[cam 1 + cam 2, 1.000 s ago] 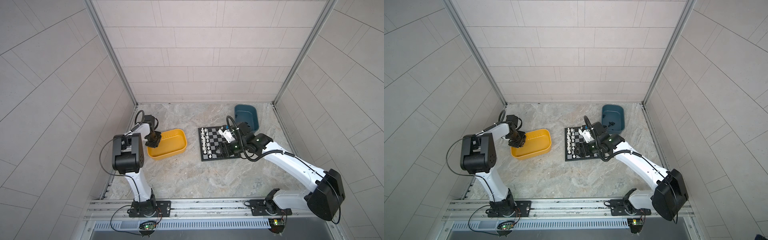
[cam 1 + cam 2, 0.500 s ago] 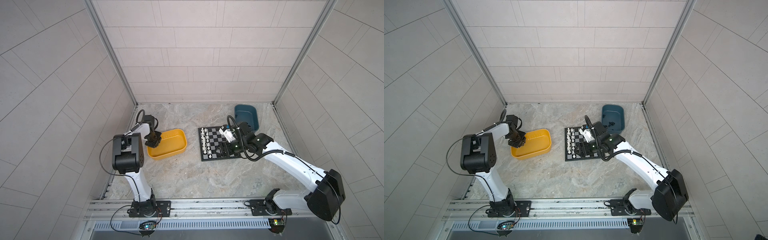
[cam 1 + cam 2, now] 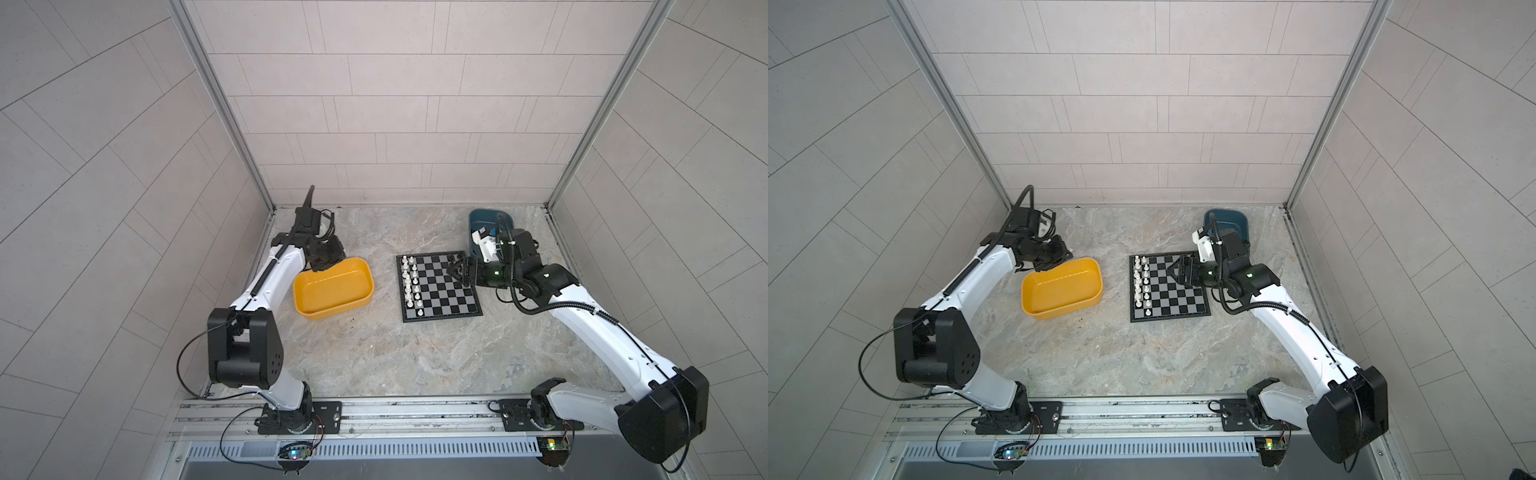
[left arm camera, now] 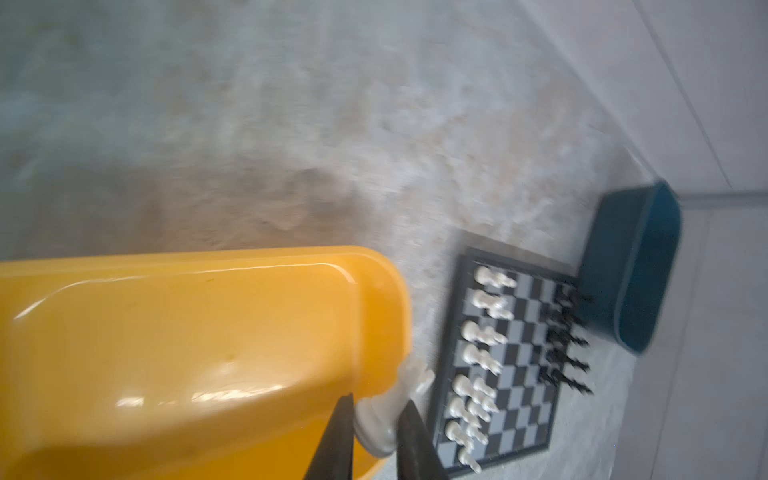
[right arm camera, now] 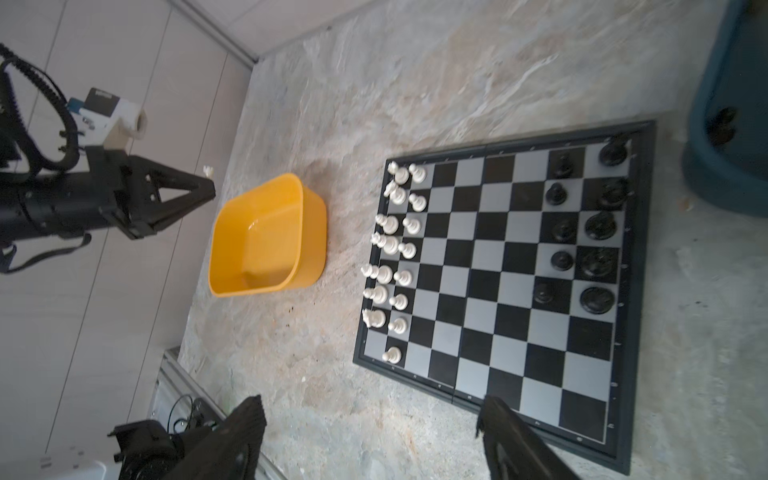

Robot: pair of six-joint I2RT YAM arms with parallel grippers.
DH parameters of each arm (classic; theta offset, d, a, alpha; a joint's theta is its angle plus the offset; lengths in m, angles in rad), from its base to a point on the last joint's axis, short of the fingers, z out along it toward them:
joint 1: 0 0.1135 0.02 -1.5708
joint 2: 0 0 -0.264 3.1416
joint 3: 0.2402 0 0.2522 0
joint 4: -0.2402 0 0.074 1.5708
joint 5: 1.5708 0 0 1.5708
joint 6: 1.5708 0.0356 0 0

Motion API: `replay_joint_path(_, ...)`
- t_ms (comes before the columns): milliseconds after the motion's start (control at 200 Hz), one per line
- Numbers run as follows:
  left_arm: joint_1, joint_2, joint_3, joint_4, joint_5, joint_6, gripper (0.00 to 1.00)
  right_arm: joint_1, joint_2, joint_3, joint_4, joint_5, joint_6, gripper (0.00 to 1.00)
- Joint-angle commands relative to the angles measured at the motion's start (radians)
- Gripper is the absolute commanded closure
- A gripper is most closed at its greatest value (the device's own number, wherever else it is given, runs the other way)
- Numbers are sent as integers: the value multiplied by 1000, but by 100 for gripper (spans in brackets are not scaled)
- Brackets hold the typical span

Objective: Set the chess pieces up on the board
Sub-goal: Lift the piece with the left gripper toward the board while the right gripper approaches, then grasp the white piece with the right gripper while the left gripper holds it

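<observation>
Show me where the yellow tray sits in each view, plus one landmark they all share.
Top view: yellow tray, left of the board.
Top view: yellow tray, again left of the board.
Left wrist: tray close up, board beyond it.
Right wrist: tray beyond the white pieces on the board.
Shared landmark: the board.

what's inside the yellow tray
Nothing shows inside the yellow tray: its floor looks bare in both top views. The left gripper, shut on a white piece, covers its far left corner there.
</observation>
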Motion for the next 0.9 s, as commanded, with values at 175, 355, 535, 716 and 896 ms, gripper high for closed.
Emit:
replay_joint_path(175,-237,-18,-129,627,192,194,87,-30,21,114,28,-2,76,17)
replay_joint_path(355,-268,-58,-316,1005,365,177,87,30,133,233,-66,-81,-1,20)
replay_joint_path(535,-298,-89,-412,1181,447,173,89,143,248,379,-179,-28,-101,25)
replay_joint_path(716,-326,-111,-423,1138,442,237,89,199,352,475,-211,-10,-115,29)
replay_joint_path(896,-347,-124,-436,1132,437,256,89,213,400,515,-211,-6,-99,40)
